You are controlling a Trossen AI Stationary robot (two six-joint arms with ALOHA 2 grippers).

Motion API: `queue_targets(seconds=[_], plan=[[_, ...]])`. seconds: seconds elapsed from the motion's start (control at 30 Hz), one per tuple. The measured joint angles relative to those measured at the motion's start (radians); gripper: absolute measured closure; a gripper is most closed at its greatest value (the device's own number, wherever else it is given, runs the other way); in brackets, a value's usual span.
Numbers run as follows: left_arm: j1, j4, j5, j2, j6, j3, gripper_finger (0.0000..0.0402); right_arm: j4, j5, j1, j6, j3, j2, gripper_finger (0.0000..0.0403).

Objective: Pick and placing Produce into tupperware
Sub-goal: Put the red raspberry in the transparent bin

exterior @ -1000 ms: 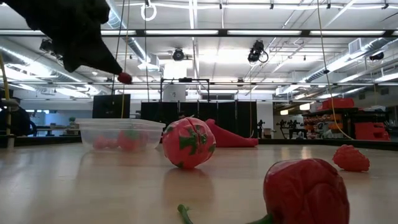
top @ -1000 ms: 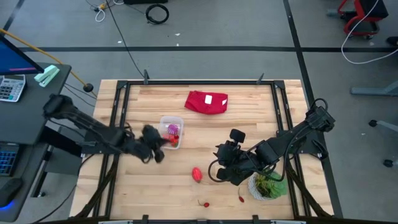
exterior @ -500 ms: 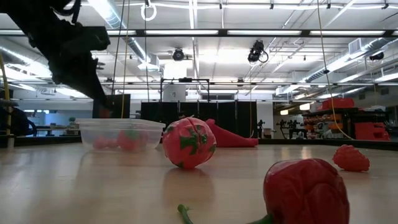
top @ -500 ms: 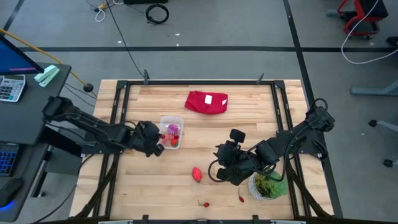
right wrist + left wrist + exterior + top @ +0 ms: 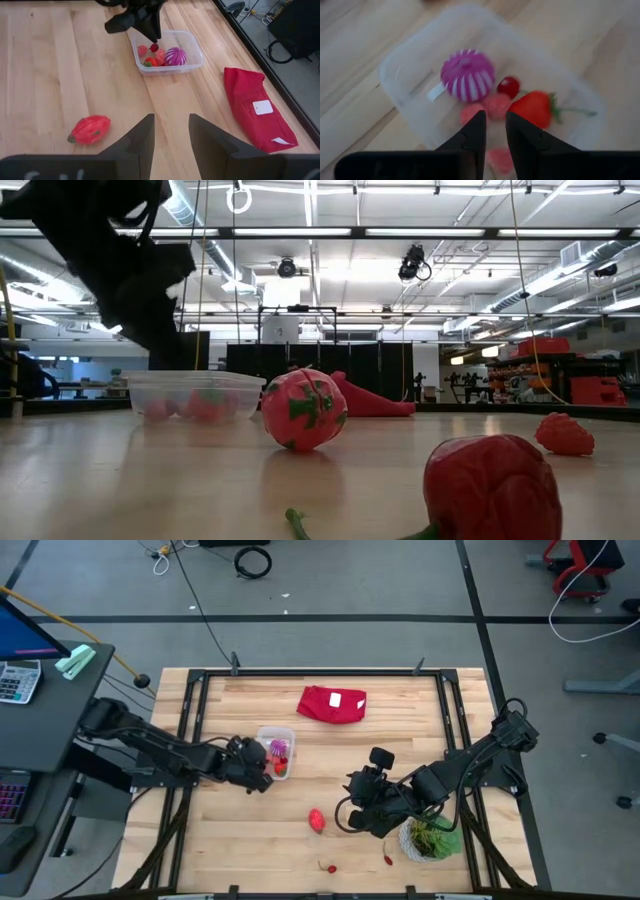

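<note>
Fingers of the left gripper [image 5: 493, 131] stand a narrow slit apart over the clear tub [image 5: 415, 65], gripping nothing; inside lie a purple striped ball [image 5: 468, 74], a cherry [image 5: 508, 86] and a strawberry [image 5: 534, 108]; the right gripper [image 5: 170, 131] hangs parted and empty nearby; a red oval fruit [image 5: 90, 129] rests on the table [image 5: 45, 75] well in front of a red cloth [image 5: 252, 110].

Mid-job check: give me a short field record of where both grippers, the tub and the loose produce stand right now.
left gripper: over the tupperware, fingers slightly apart, nothing between them
right gripper: open, empty, waiting beside the plant pot
tupperware contents: purple striped piece, strawberry, small red and pink pieces
loose produce: red oval piece, two small red pieces near the table's front edge
red cloth: at the table's back
</note>
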State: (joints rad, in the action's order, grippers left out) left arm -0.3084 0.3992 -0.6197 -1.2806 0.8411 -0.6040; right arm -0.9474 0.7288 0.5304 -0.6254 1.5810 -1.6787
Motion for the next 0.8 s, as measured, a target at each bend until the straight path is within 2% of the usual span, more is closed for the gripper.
queue_targets(seconds=[0.1,0.23,0.5,0.7,0.8], plan=[[0.000,-0.006,0.000,0.020,-0.037,-0.039,0.0318,-0.002,-0.013,0.000,0.000,0.000,0.000,0.0274],[-0.004,-0.007,0.000,0.033,-0.116,-0.115,0.0323,0.009,-0.147,0.000,-0.015,-0.043,-0.007,0.0274],[-0.004,-0.068,-0.006,0.033,-0.295,-0.231,0.0338,0.153,-0.326,0.036,-0.338,-0.319,-0.016,0.0274],[-0.003,-0.119,-0.008,0.033,-0.356,-0.248,0.0342,0.241,-0.377,0.048,-0.442,-0.497,-0.016,0.0272],[-0.002,-0.117,-0.008,0.033,-0.356,-0.248,0.0340,0.349,-0.421,0.047,-0.456,-0.566,-0.016,0.0265]])
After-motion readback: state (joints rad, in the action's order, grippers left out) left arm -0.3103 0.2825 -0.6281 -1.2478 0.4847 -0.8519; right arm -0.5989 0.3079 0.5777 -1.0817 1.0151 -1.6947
